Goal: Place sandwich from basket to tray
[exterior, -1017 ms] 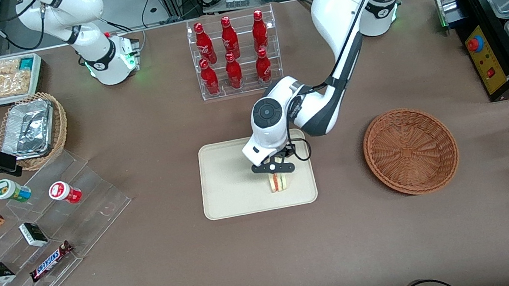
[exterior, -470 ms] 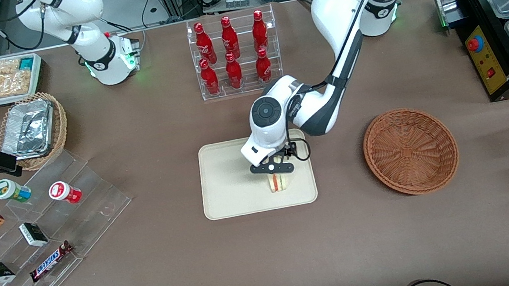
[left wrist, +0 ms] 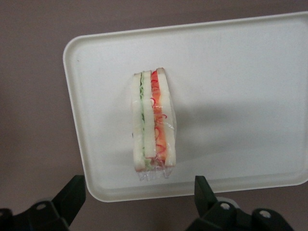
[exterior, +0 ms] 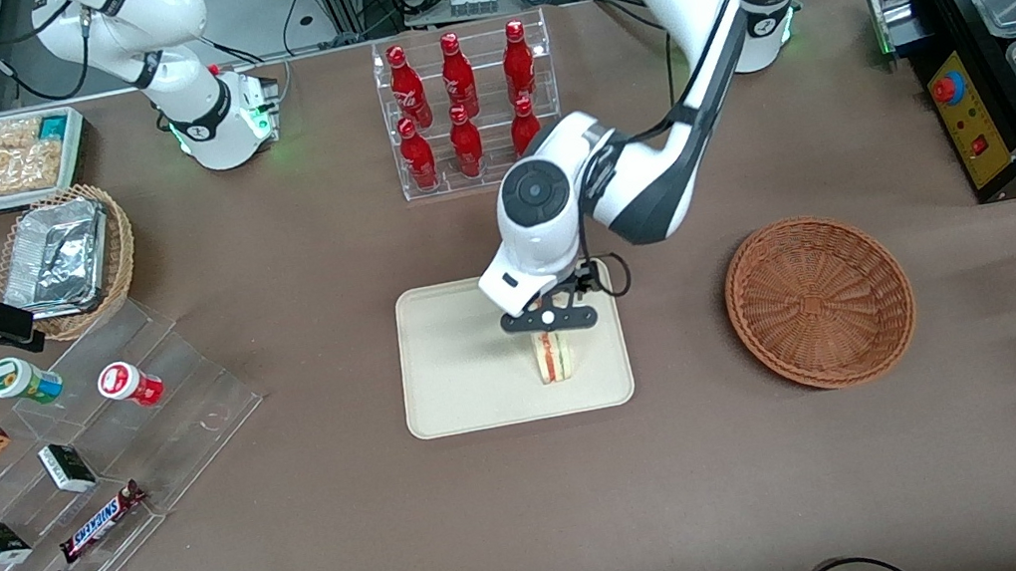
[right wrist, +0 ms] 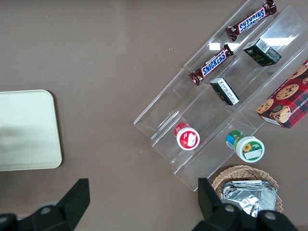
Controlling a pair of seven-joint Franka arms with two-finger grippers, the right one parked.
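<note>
The pincer [exterior: 545, 320] hangs wide open above the sandwich [left wrist: 153, 122], which stands on edge on the tray [left wrist: 250, 72]; a small bump could tip it.

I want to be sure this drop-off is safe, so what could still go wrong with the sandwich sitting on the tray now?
The sandwich stands on its narrow edge on the tray, so it may tip over if bumped. The tool hangs open well above it, so a sideways pull-away should not clip it. It also sits well inside the tray rim nearest the basket, so a nudge should not push it off.
</note>
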